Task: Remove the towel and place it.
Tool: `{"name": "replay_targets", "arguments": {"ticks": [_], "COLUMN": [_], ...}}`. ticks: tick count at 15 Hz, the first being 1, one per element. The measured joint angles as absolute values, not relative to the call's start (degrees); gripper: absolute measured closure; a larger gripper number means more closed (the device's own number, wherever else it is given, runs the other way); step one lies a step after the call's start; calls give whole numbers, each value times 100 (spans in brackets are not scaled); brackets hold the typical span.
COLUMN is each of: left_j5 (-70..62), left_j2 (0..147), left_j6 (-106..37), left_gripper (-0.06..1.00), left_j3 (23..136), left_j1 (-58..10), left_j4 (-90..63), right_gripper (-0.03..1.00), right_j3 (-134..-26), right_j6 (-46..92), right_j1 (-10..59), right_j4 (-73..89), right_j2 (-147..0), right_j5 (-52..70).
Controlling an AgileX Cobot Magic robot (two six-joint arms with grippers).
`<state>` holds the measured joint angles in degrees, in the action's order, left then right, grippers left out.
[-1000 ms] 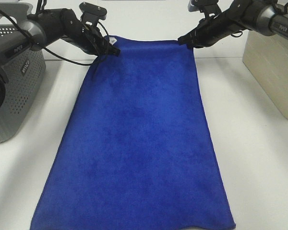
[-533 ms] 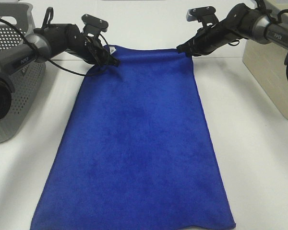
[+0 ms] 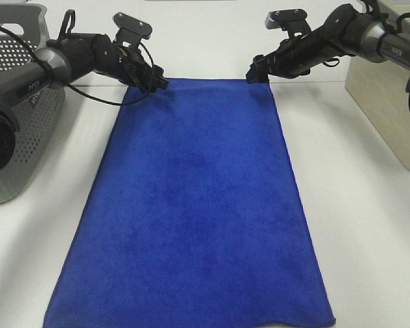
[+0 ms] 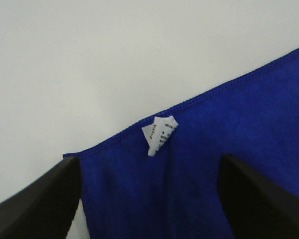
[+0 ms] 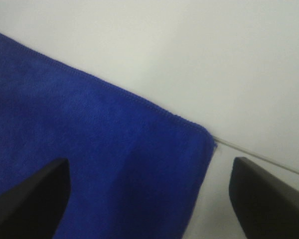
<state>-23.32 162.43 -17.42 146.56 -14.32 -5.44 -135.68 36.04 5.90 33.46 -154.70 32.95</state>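
The royal-blue towel (image 3: 198,205) lies spread flat on the white table, running from the far middle to the near edge. My left gripper (image 3: 155,79) hovers open just over its far left corner, where the small white tag (image 4: 159,133) shows between the two dark fingers (image 4: 40,199). Over the far right corner, my right gripper (image 3: 255,70) is open as well. The right wrist view shows that corner of the towel (image 5: 89,149) lying on the table between the spread fingers (image 5: 269,199). Neither gripper holds anything.
A grey perforated basket (image 3: 20,137) stands at the left edge of the table. A beige box (image 3: 386,102) stands at the right. A thin seam in the table (image 5: 269,162) runs just past the towel's far right corner.
Both grippers were shut on the towel's far corners and have opened. The far edge has dropped flat onto the table, and the grippers sit slightly above it.
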Motion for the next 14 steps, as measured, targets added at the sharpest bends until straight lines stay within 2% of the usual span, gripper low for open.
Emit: {"name": "replay_targets", "arguments": {"ticks": [3, 8, 14], "left_j5": [-3358, -6526, -6939], "left_j2": [15940, 14656, 13837], "left_j6": [-1662, -888, -74], "left_gripper": [22, 22, 22], "left_j3": [14656, 14662, 14679], "left_j1": [-1432, -1438, -1438], "left_j4": [-539, -539, -401], "right_gripper": [12, 12, 12], "right_j3": [-13556, -13556, -13556], "right_j6": [3432, 2441, 1157], "right_j1": [590, 590, 590], "right_j4": [3077, 2710, 2292], "right_j2": [-15201, -13906, -12920], "right_j5": [4091, 6589, 6961]}}
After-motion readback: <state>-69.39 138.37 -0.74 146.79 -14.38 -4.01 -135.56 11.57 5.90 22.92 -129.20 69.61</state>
